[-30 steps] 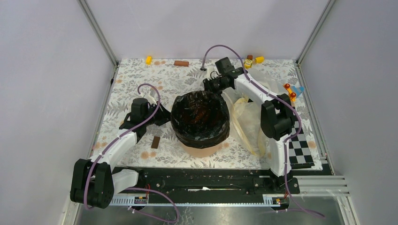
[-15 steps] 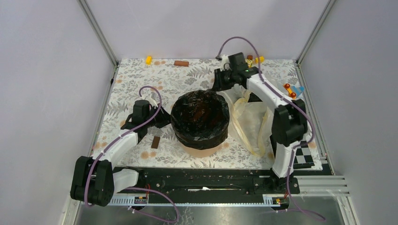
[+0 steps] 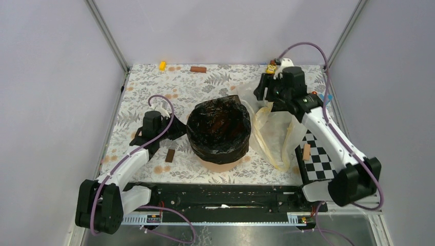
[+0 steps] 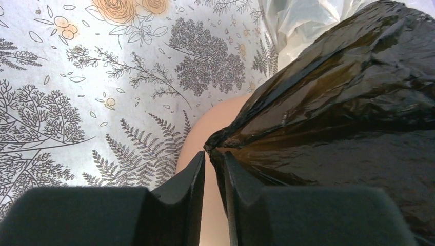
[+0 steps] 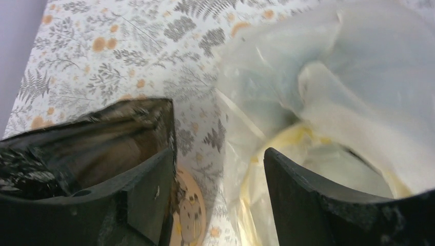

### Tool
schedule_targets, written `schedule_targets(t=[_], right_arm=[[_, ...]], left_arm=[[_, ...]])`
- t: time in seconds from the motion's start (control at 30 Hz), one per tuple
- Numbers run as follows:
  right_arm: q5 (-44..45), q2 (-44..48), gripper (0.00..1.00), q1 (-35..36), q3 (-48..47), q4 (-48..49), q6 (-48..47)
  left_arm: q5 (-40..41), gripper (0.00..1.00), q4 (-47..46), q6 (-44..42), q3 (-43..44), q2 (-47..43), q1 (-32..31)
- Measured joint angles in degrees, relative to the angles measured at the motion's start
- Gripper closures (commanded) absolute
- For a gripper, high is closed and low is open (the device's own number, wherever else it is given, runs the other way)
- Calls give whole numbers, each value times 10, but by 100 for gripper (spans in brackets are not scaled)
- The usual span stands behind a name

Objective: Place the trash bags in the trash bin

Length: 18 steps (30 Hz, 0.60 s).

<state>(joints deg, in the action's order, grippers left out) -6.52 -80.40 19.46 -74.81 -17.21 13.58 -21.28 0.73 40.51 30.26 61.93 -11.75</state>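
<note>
The peach-orange trash bin [image 3: 220, 165] stands mid-table, lined with a black trash bag [image 3: 219, 128] whose rim is folded over its edge. A translucent yellowish trash bag [image 3: 274, 136] lies crumpled on the cloth to its right. My left gripper [image 3: 177, 128] sits at the bin's left side. In the left wrist view the left gripper [image 4: 213, 156] is a narrow slit open, the black bag [image 4: 349, 102] edge lying along the right finger, the bin wall [image 4: 202, 133] showing through the gap. My right gripper [image 5: 218, 154] is wide open and holds nothing, above the translucent bag [image 5: 333, 87].
A yellow block [image 3: 162, 65] and a brown block [image 3: 198, 69] lie at the back edge, small toys [image 3: 272, 67] at the back right. A brown piece [image 3: 170, 155] lies beside the left arm. A checkerboard mat [image 3: 320, 161] carries a tan block [image 3: 306, 151]. Walls close both sides.
My right gripper let go of the black bag's far rim, opened wide and swung right, over the translucent bag. My left gripper opened slightly, staying at the bin's left side.
</note>
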Motion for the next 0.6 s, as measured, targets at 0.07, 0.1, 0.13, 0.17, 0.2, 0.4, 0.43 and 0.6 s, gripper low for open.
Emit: schedule_targets(t=[0.07, 0.1, 0.13, 0.17, 0.2, 0.4, 0.43, 0.6], right_arm=[[16, 41, 37, -3, 47, 5, 17], [22, 66, 39, -4, 76, 7, 28], [26, 90, 41, -4, 102, 10, 39], [29, 120, 43, -5, 137, 19, 55], [29, 153, 45, -5, 173, 29, 71], [3, 319, 47, -5, 331, 60, 148], [-15, 335, 47, -5, 347, 66, 158], [-140, 372, 48, -5, 405, 93, 195]], left_arm=[[3, 74, 0, 1, 0, -6, 0], [3, 73, 0, 2, 0, -9, 0], [4, 71, 0, 3, -1, -11, 0], [5, 70, -2, 5, -3, -14, 0], [6, 69, -4, 6, -7, -19, 0], [21, 69, -2, 26, -39, -70, 0], [21, 68, -2, 29, -40, -76, 0], [17, 65, -1, 38, -41, -99, 0]])
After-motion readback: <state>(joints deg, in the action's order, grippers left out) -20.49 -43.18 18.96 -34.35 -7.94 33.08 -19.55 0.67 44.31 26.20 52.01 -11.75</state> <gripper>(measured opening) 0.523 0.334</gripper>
